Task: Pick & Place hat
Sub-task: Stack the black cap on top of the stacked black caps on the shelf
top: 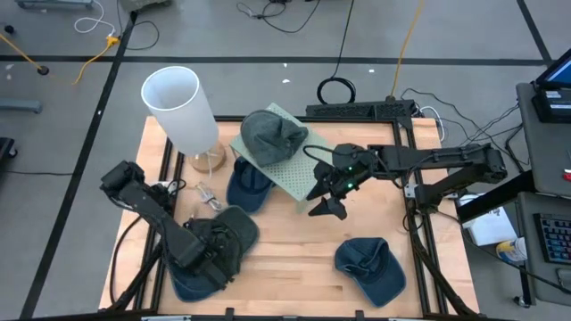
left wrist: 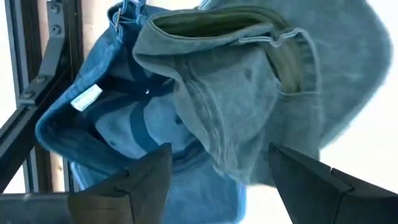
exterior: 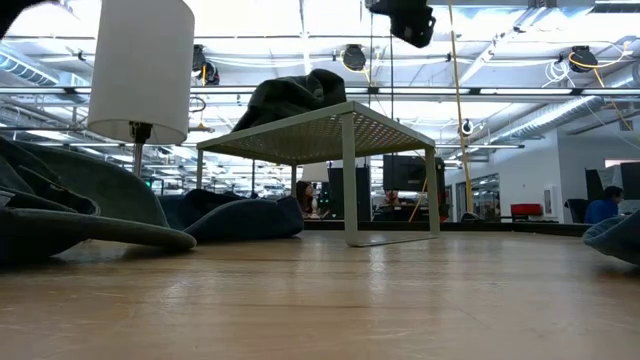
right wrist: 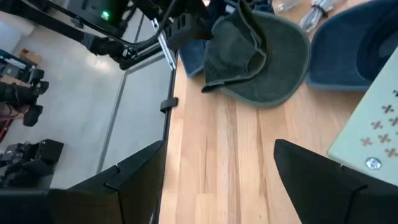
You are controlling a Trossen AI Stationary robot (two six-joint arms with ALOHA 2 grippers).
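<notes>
A grey-green hat (top: 234, 227) lies on a blue hat (top: 187, 283) at the table's near-left corner. My left gripper (top: 212, 257) is open right over them. In the left wrist view its fingers (left wrist: 146, 180) stand on either side of a fold of the grey-green hat (left wrist: 230, 118). A second grey-green hat (top: 272, 134) sits on a pale perforated stand (top: 299, 174). Another blue hat (top: 247, 185) lies by the stand's left legs, and a third (top: 370, 267) near the right. My right gripper (top: 326, 201) hangs open above the table at the stand's near-right corner. My left gripper (left wrist: 227, 186) comes at the grey-green hat's crown fold (left wrist: 217, 155) from above, one finger on each side. I cannot tell whether the fingers touch the cloth. The hat rests on the blue hat (left wrist: 124, 124) beneath it.
A lamp with a white shade (top: 181, 105) stands at the far left, next to the stand. A small coiled cable lies between the lamp and the hats. Bare wood (top: 303, 250) shows in the middle and near side. Dark frame rails (top: 417, 223) run along the table's sides.
</notes>
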